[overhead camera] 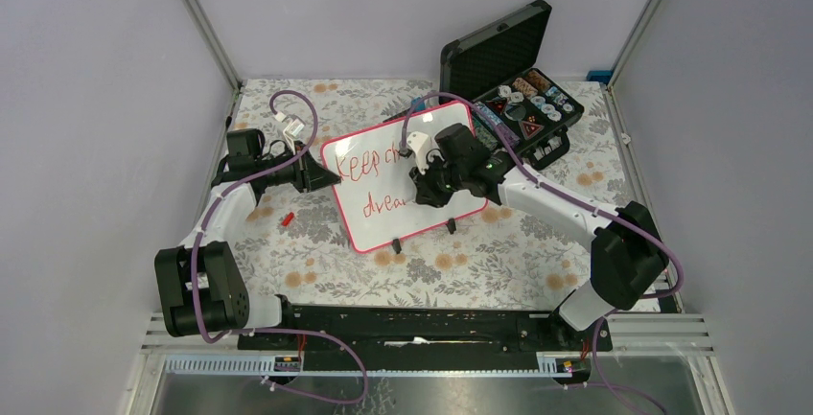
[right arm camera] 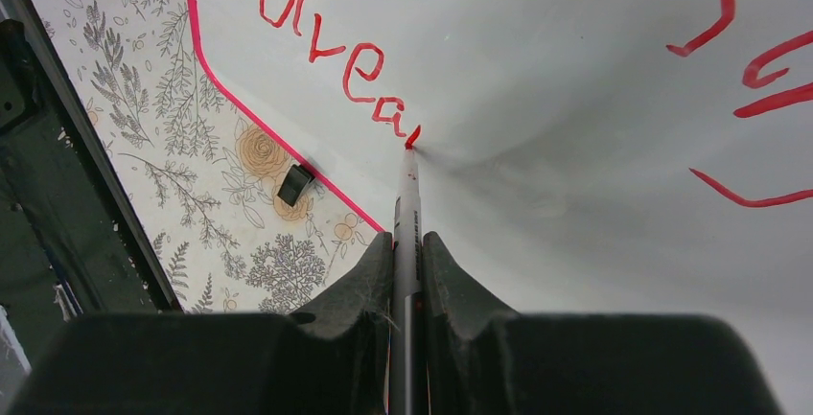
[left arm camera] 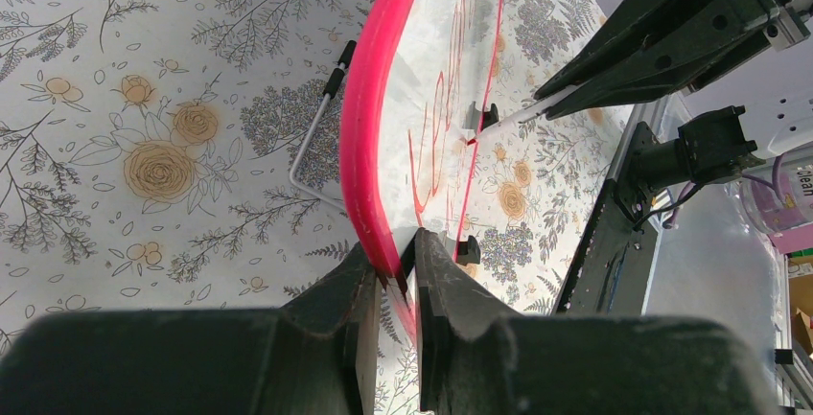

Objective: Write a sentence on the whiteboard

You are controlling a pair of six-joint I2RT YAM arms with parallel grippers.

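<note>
Whiteboard (overhead camera: 383,231): my left pincer (left arm camera: 395,264) pinches its pink edge.
Marker (right arm camera: 407,206): clamped in my right pincer (right arm camera: 407,250), tip seemingly touching the board.
Sentence (right arm camera: 357,75): red, ends "drea".

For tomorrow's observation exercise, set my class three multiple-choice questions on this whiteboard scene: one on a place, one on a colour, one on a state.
1. Where does the left gripper clamp the whiteboard?
A. its left edge
B. its far edge
C. a black foot

2. What colour is the sentence?
A. blue
B. red
C. black

3. What state is the marker in?
A. lying capped, untouched
B. lying uncapped, untouched
C. held by the right gripper, tip on the whiteboard

Answers:
1 A, since the left wrist view shows the jaws closed on the pink frame at that side.
2 B, since the strokes are red in every view.
3 C, since the right wrist view shows the jaws pinching it, its tip touching just after "drea".
</note>
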